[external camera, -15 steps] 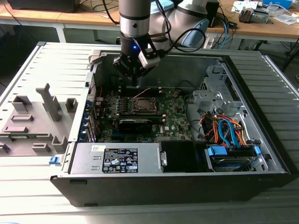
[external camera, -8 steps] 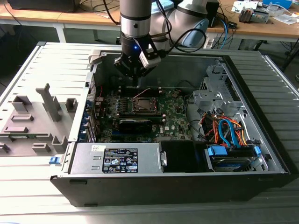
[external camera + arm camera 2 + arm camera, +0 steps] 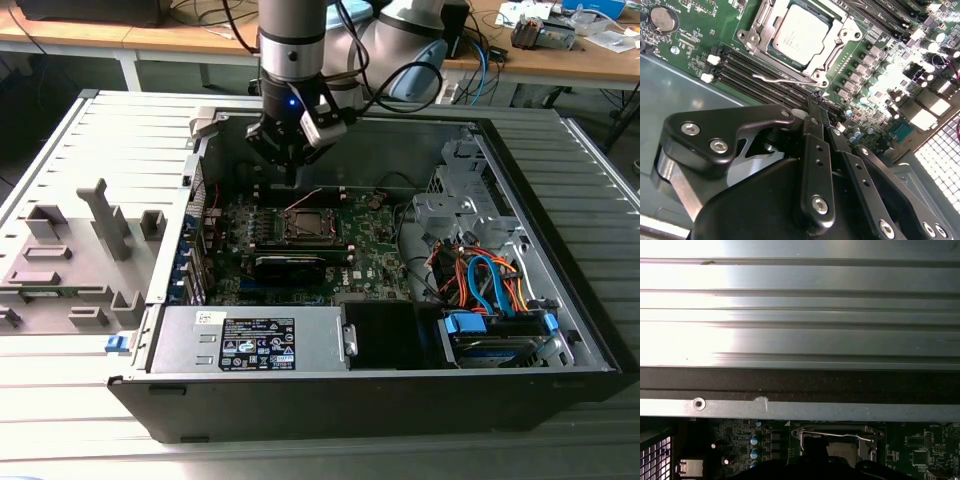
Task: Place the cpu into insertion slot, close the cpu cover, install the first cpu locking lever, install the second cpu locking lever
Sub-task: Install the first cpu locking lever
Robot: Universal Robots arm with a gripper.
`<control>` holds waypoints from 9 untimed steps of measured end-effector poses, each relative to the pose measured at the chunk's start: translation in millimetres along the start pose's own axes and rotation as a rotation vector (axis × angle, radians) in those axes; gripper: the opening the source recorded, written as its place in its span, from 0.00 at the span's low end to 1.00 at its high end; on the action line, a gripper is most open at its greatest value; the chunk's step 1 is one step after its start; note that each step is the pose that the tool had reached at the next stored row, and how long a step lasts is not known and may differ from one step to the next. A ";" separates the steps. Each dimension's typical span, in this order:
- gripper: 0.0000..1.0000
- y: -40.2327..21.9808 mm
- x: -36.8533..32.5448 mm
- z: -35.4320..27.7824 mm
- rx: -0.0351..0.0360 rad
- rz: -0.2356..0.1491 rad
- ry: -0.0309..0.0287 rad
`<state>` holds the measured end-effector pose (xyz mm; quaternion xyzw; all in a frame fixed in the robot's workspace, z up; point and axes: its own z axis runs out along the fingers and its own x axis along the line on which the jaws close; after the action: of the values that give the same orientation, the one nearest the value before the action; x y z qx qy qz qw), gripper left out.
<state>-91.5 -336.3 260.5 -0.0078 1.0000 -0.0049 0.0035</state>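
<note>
Open computer case (image 3: 560, 340) lies on its side on the ribbed worktop (image 3: 60, 140), motherboard (image 3: 375, 255) facing up. The landmark is the insertion slot (image 3: 307, 224), the square silver-rimmed socket near the board's middle.

- The cpu (image 3: 800, 33) already sits in the insertion slot (image 3: 802, 37): its pale metal top shows flat inside the frame in the second wrist view.
- The cpu cover appears to be down around the chip, framing it; I judge that step done, though the latch detail is small.
- One thin wire locking lever (image 3: 782, 78) runs along the slot's edge on the pincer's side, and looks unhooked, slightly sprung off the frame. In the first wrist view another wire lever (image 3: 837, 434) crosses the socket frame (image 3: 840, 440).
- The pincer (image 3: 292, 172) hangs just above the slot, toward the case's rear wall. Its fingers (image 3: 815, 150) are pressed together with nothing between them, tips (image 3: 816, 100) aimed at the lever's end. A narrow closed tip suits pushing a wire lever rather than grasping.

Room and edges:
- The rear wall (image 3: 800, 385) stands close behind the slot, so there is little room on that side.
- Memory slots (image 3: 765, 75) lie between the pincer tips and the socket frame.
- The long black card (image 3: 290, 265) lies just beyond the slot on the power supply (image 3: 250, 340) side.
- Cables and the drive cage (image 3: 480, 290) stand well apart from the slot.
</note>
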 end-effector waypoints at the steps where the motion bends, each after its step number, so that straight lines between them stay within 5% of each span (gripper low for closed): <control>1: 0.11 0.0 -0.2 0.1 0.0000 0.000 0.0000; 9: 0.11 0.0 -2.5 0.8 0.0001 0.000 0.0000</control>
<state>-89.1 -336.3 259.8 -0.0078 1.0000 -0.0050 0.0035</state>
